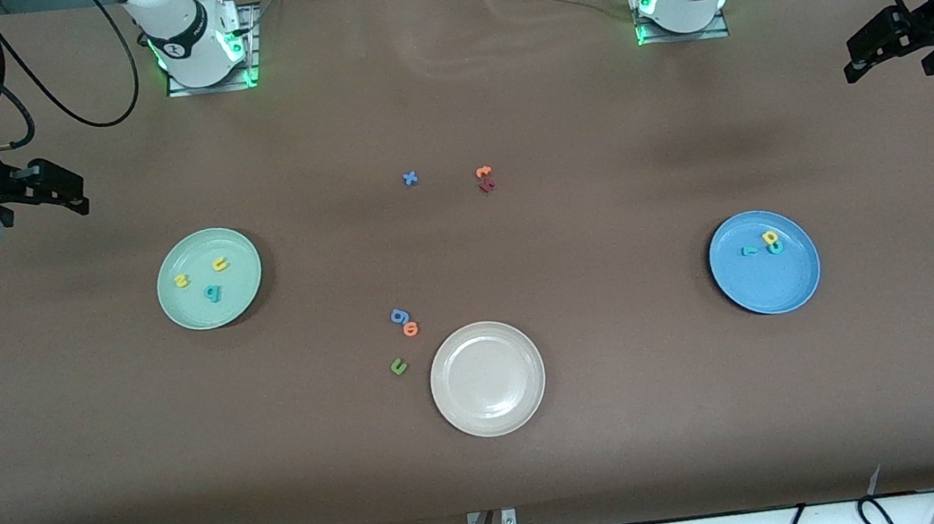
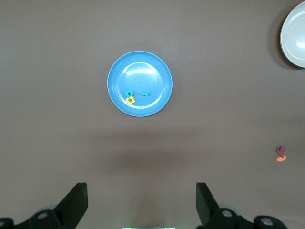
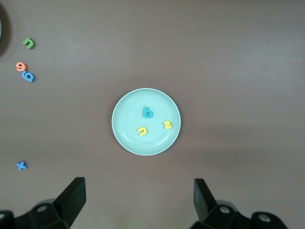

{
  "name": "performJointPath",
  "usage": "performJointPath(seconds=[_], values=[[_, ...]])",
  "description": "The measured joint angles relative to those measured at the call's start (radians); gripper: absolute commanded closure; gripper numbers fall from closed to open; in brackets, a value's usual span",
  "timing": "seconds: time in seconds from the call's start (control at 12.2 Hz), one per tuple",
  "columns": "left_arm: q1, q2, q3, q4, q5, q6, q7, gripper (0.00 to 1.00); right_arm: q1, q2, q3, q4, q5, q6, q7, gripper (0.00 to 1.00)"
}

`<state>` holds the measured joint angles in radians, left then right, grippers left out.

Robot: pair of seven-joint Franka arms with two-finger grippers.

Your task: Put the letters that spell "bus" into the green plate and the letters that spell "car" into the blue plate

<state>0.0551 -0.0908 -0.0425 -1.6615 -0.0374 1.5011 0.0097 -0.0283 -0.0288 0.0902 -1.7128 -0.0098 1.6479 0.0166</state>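
The green plate [image 1: 235,283] [image 3: 133,143] lies toward the right arm's end and holds the teal "b" [image 1: 211,292] [image 3: 148,112], yellow "u" [image 1: 220,264] [image 3: 142,130] and yellow "s" [image 1: 182,280] [image 3: 167,125]. The blue plate [image 1: 782,288] [image 2: 143,71] lies toward the left arm's end and holds the teal "c" [image 1: 777,248] [image 2: 127,93], yellow "a" [image 1: 771,237] [image 2: 130,100] and teal "r" [image 1: 750,250] [image 2: 144,93]. My right gripper [image 1: 74,192] [image 3: 139,198] hangs open and empty, high over the table's end near the green plate. My left gripper [image 1: 887,62] [image 2: 141,200] hangs open and empty at its own end.
A beige plate [image 1: 488,378] [image 2: 295,33] sits nearer the front camera, mid-table. Beside it lie a blue "g" [image 1: 399,315] [image 3: 28,76], orange "e" [image 1: 411,329] [image 3: 21,66] and dark green "u" [image 1: 398,366] [image 3: 29,43]. Farther off lie a blue "x" [image 1: 410,178] [image 3: 21,165], an orange "t" [image 1: 483,172] [image 2: 281,158] and a dark red letter [image 1: 487,186].
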Motion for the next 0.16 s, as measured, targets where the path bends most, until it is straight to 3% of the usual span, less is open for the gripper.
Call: performJointPath(seconds=[0.16], values=[[0.0, -0.001, -0.002, 0.011, 0.0, -0.014, 0.001, 0.0, 0.0, 0.0, 0.0, 0.0, 0.0, 0.0, 0.0, 0.0]])
